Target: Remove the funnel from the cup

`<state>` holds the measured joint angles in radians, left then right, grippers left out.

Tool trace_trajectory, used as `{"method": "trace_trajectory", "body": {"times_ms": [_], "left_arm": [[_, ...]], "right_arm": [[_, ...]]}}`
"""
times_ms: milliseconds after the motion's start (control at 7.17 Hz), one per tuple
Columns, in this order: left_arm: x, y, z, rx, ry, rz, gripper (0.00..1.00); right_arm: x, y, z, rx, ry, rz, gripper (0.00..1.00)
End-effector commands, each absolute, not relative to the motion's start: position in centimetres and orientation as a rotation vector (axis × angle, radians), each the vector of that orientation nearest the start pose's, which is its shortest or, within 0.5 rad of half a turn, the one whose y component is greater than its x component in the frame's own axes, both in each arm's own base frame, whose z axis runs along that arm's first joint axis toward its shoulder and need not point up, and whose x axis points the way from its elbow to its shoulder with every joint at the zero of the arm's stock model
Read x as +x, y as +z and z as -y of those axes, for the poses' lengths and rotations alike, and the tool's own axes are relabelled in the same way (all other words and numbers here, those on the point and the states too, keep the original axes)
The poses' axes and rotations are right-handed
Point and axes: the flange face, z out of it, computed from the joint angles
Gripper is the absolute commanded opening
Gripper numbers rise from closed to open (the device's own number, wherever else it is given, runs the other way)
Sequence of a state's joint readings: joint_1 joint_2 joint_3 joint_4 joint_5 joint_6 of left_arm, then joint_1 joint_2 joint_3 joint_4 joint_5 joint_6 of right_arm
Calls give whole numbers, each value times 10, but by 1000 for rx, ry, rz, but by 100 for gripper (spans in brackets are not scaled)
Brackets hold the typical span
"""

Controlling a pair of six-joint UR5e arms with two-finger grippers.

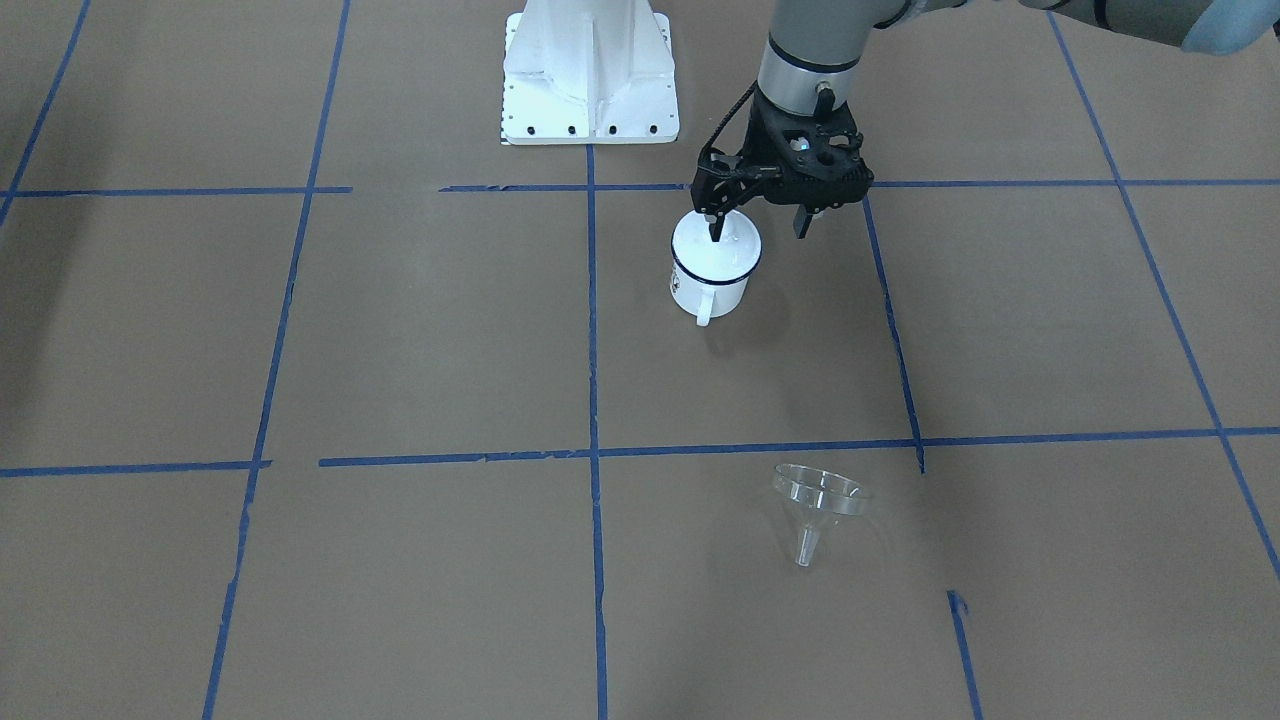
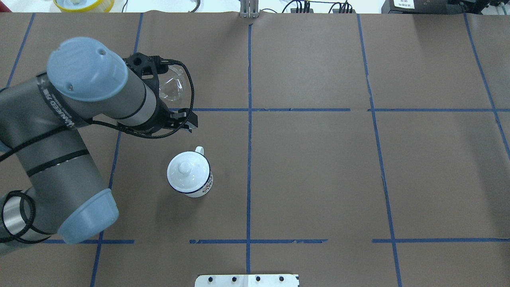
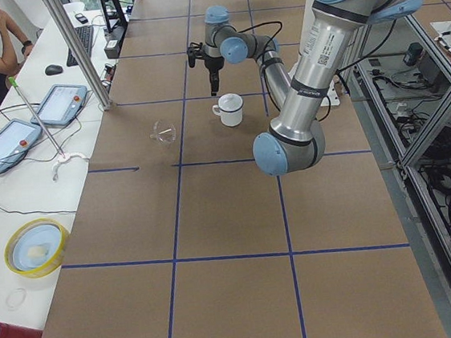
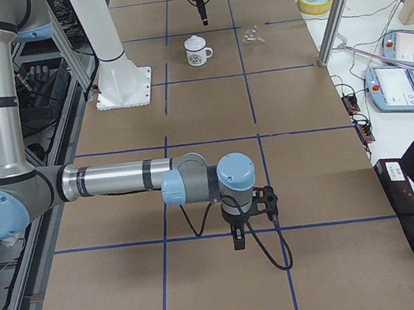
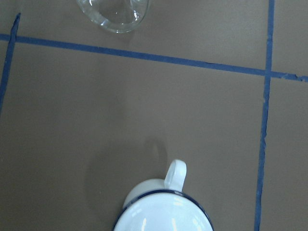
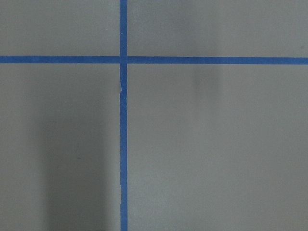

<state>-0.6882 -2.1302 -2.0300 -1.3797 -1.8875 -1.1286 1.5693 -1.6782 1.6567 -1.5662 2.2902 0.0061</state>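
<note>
funnel on table, well apart from cup, lid on cup

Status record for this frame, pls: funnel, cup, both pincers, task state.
funnel: lying on the table, outside the cup and well apart from it
cup: upright, handle toward the operators' side, white lid on top
left pincer: open, holding nothing, hovering near the cup
right pincer: far down the table; open
task state: funnel is out of the cup
</note>
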Motion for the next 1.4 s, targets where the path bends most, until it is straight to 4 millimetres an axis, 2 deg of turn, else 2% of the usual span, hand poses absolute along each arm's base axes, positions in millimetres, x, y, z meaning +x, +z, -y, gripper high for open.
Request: {"method": "trace_trajectory", "body": {"times_ms": [0,140,279,419,558,698,837,977,1256], "left_arm": [[296,201,497,353,-18,-792,100],[258,231,517,413,3,-764,100],[217,270,549,453,15,-719,100],[174,316,583,470,109,-696,100],[138,365,595,455,155,-701,100],[101,417,592,437,148,-719,100],[36,482,603,417,148,-740,100],[2,530,599,342,134,-833,100],[-38,607,547,222,16,-802,100]], "right_arm": [[67,670,445,-19,10,719,100],[67,670,445,-19,10,719,100],[67,670,445,-19,10,719,100],[67,670,445,-19,10,719,100],[67,670,445,-19,10,719,100],[67,670,445,-19,10,719,100],[67,670,445,-19,10,719,100],[67,670,445,-19,10,719,100],[67,670,445,-19,10,719,100]]}}
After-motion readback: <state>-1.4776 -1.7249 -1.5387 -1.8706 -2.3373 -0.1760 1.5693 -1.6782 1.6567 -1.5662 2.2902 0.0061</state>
